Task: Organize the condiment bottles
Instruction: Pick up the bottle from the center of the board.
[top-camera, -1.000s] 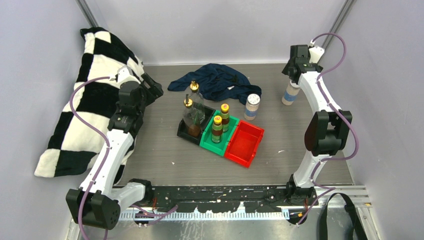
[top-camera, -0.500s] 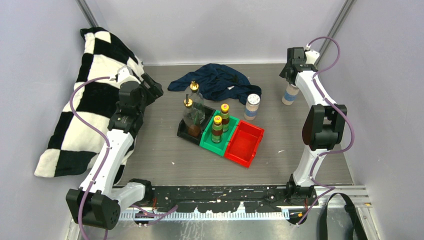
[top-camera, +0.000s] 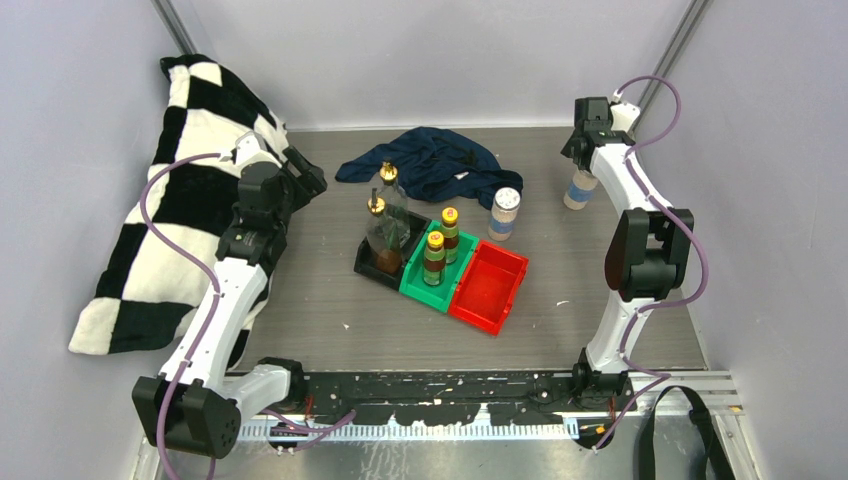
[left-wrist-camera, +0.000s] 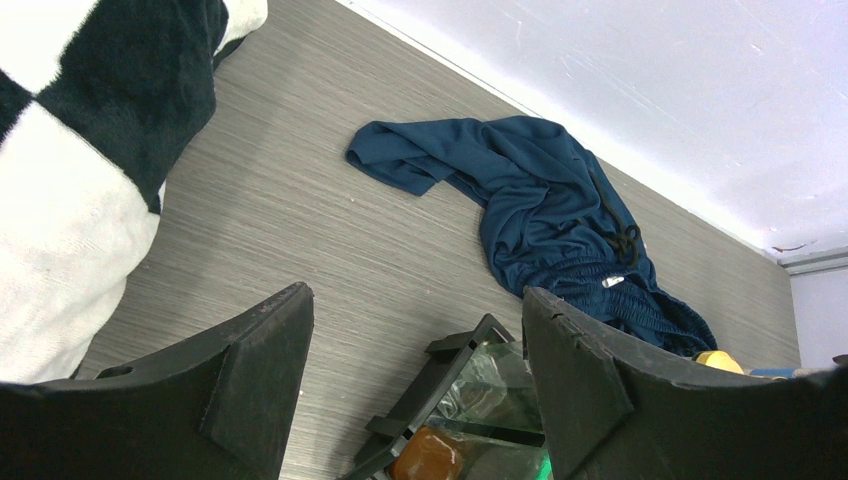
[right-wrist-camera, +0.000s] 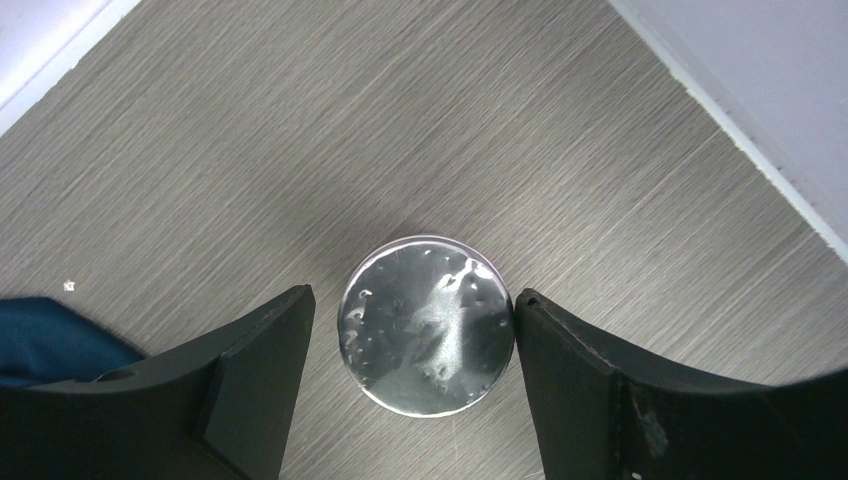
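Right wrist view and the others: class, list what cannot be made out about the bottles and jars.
- Right wrist: the jar shows only its lid; the label lies beneath.
- Top view: the right arm hides that jar's lid; labels on the yellow-capped bottles are too small to read.
- Left wrist: the glass bottle is cut off by the bottom edge and the fingers.

Top view: the right arm (top-camera: 603, 140) covers the cap of the far-right jar (top-camera: 577, 192); only its lower body and blue band show. The right gripper (right-wrist-camera: 412, 298) is visible there. Labels on the dark bottles (top-camera: 434, 258) are too small to read.

Right wrist view: jar seen lid-on, sides hidden. Cannot tell whether either finger touches it. Blue cloth (right-wrist-camera: 45, 340) cut by left edge.

Left wrist view: black bin (left-wrist-camera: 430, 395) and glass bottle (left-wrist-camera: 500, 385) cut by bottom edge. Yellow cap (left-wrist-camera: 720, 360) mostly behind a finger of the left gripper (left-wrist-camera: 415, 293). Checkered blanket (left-wrist-camera: 70, 180) cut by left edge.
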